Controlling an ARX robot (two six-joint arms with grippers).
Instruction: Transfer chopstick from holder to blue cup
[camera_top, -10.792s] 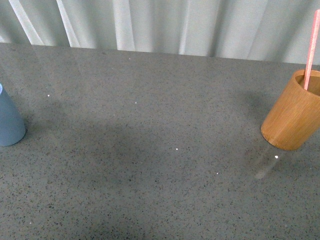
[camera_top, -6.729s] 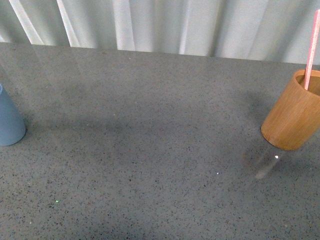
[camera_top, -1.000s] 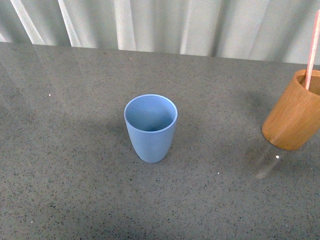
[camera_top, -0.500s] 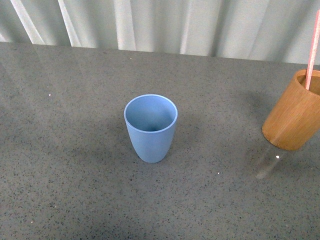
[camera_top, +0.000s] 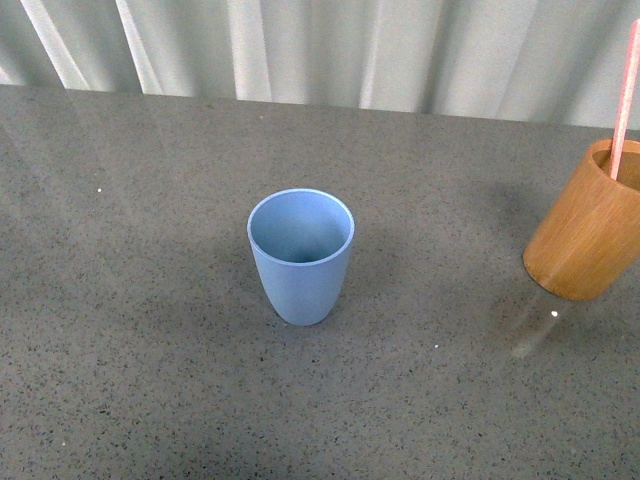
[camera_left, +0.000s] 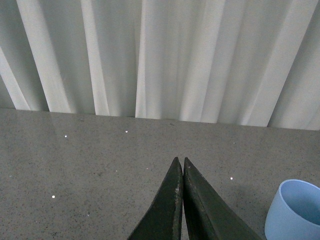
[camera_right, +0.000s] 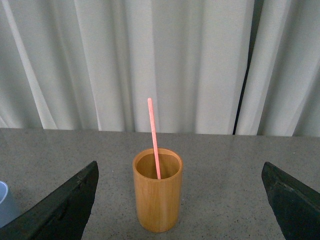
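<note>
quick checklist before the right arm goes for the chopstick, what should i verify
1. The chopstick stands in the holder, its top free: ok.
2. The right gripper is open and faces the holder: ok.
3. The blue cup is upright and empty, mid-table: ok.
4. The left gripper is shut, empty and apart from the blue cup: ok.
5. Distance from the right gripper to the chopstick: cannot tell.
</note>
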